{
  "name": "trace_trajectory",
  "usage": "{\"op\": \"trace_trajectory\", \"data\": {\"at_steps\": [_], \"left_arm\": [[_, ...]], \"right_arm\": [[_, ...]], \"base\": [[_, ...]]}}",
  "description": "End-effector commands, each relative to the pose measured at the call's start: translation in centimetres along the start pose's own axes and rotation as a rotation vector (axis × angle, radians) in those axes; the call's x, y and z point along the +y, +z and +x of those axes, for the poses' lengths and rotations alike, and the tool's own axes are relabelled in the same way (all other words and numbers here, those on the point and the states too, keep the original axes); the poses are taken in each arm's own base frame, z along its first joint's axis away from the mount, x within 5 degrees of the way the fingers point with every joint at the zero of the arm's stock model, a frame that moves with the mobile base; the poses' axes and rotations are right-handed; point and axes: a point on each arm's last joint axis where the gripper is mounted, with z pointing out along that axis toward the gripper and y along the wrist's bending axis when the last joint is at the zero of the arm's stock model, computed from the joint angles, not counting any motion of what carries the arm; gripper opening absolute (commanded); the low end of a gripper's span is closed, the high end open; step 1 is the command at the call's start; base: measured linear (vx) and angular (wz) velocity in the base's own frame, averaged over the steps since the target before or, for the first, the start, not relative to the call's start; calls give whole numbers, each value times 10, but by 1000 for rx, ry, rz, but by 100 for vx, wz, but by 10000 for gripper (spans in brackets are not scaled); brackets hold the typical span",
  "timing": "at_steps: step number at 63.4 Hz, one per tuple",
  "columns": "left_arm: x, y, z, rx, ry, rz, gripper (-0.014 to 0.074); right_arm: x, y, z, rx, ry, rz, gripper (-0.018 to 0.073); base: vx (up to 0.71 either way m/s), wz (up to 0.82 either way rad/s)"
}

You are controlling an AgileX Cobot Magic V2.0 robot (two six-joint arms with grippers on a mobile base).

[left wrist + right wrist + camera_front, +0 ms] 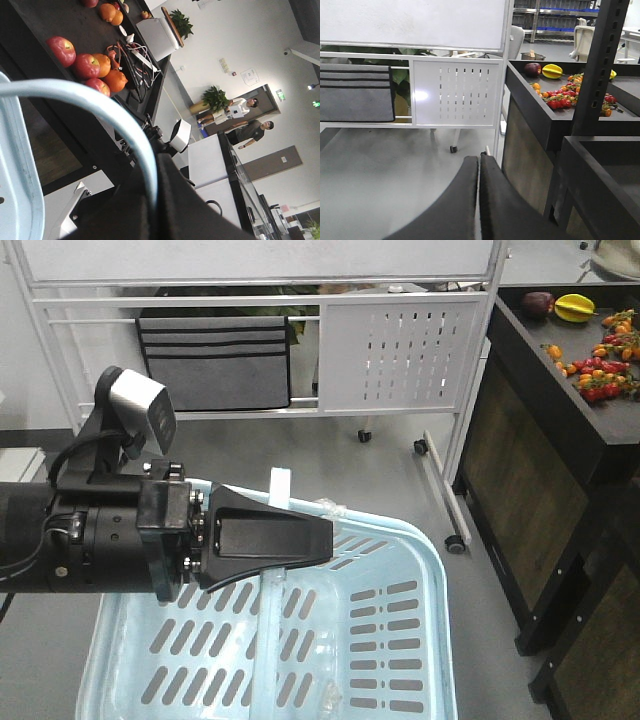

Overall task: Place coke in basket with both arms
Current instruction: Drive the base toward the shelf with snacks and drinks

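Left wrist-mounted view: the light blue plastic basket handle [100, 101] is pinched by the left gripper [156, 172], the right gripper [479, 162] being pressed together.

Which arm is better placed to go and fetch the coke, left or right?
Right. The right gripper is shut and empty, facing the dark shelves. The left gripper seems to hold the basket by its handle, so it is busy. No coke is visible.

The basket [432, 590] is done in light blue, patterned with rows of slots. The arm [90, 540] is finished in plain black, topped by a silver-grey camera block [140, 408]. Black stripes are seen across the grey pad [215, 360].
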Motion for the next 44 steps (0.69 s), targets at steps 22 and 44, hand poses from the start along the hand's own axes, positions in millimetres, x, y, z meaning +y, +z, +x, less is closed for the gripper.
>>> {"op": "trace_trajectory", "data": {"at_steps": [22, 44], "left_arm": [[-24, -3, -7, -62, -10, 131, -6], [-24, -3, -7, -62, -10, 131, -6]], "right_arm": [[1, -1, -4, -79, -16, -4, -2], [1, -1, -4, -79, -16, -4, -2]], "base": [[21, -11], [20, -6]]}}
